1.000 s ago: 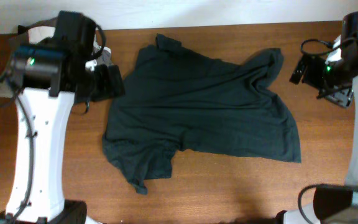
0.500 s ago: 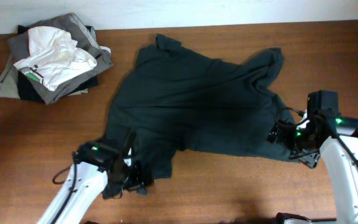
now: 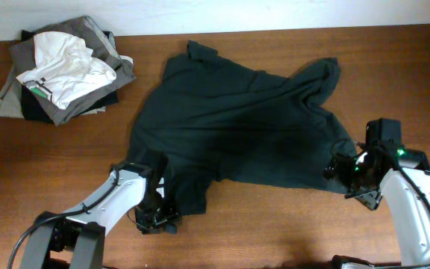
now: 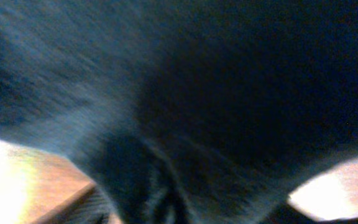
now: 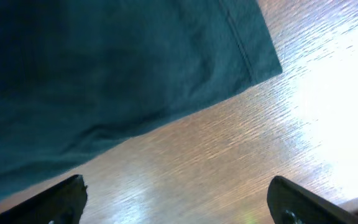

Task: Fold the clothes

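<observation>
The clothes, one dark slate-teal T-shirt, lie spread and creased across the middle of the wooden table. My left gripper is down on the shirt's near left sleeve. In the left wrist view, blurred dark cloth fills the frame and bunches at the bottom, hiding the jaws. My right gripper hovers at the shirt's near right corner. It is open, with its fingertips wide apart and only bare wood in the right gripper. The shirt's hemmed corner lies just ahead of it.
A pile of grey folded clothes topped by a white garment sits at the back left corner. A white wall runs along the table's far edge. Bare wood lies along the front and at the right.
Both arms have come down from the back of the table to the shirt's near corners. In the last half second the left gripper moved right, further onto the sleeve.
</observation>
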`<state>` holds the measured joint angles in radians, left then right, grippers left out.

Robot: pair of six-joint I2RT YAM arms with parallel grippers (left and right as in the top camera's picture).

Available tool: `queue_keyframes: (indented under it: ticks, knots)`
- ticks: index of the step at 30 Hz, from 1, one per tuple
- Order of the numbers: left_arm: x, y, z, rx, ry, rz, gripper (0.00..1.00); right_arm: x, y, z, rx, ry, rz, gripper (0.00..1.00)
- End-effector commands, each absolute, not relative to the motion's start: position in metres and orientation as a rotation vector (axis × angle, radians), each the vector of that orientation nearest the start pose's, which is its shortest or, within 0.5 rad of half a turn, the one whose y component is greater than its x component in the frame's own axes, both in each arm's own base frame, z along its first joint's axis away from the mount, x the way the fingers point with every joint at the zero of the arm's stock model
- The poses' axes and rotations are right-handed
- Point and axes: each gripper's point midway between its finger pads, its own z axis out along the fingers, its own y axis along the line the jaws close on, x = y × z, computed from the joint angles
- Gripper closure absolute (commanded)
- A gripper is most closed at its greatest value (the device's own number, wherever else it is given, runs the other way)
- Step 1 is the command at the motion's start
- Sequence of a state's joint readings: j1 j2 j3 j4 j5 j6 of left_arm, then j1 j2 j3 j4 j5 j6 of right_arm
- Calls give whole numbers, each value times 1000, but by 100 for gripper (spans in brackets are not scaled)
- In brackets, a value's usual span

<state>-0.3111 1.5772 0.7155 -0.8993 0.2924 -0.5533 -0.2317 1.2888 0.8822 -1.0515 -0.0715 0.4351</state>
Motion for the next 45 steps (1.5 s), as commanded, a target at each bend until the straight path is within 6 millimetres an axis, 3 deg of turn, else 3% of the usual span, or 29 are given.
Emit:
queue_keyframes:
  ticks: [1,4,7,11,16,19,26,28,30,31,32,38,41,45]
  knots:
    - [159,-89,-16,-419,3395,-288,60,205,-47,56,1103,2877,62,11]
    - [159,-87,-16,-398,3397,-294,72,202,-71,47,1274,2825,44,11]
    - [160,-87,-16,-396,3391,-297,74,192,-91,32,1389,2838,100,17]
    - [160,-87,-16,-396,3391,-297,79,206,-87,11,1421,2838,262,18]
    - [160,-88,-16,-398,3393,-303,79,224,-95,6,1383,2781,268,19]
    - [160,-88,-16,-398,3393,-303,79,227,-97,6,1381,2765,265,19]
    - [156,-87,-15,-403,3407,-296,80,217,-100,-14,1488,2801,203,32]
    - [156,-87,-15,-403,3411,-294,85,215,-101,-15,1497,2807,187,48]
    - [160,-88,-12,-377,3406,-301,99,215,-101,-15,1506,2803,187,82]
    - [162,-88,-9,-359,3405,-303,99,215,-101,-15,1518,2798,187,89]
    - [164,-89,-4,-346,3408,-303,99,214,-101,-15,1528,2795,187,96]
    - [167,-91,39,-297,3304,-353,99,212,-100,-3,1559,2763,181,96]
    - [167,-95,80,-303,3120,-435,99,201,-105,20,1589,2708,86,96]
    - [162,-95,118,-324,2922,-532,99,196,-104,52,1556,2628,75,96]
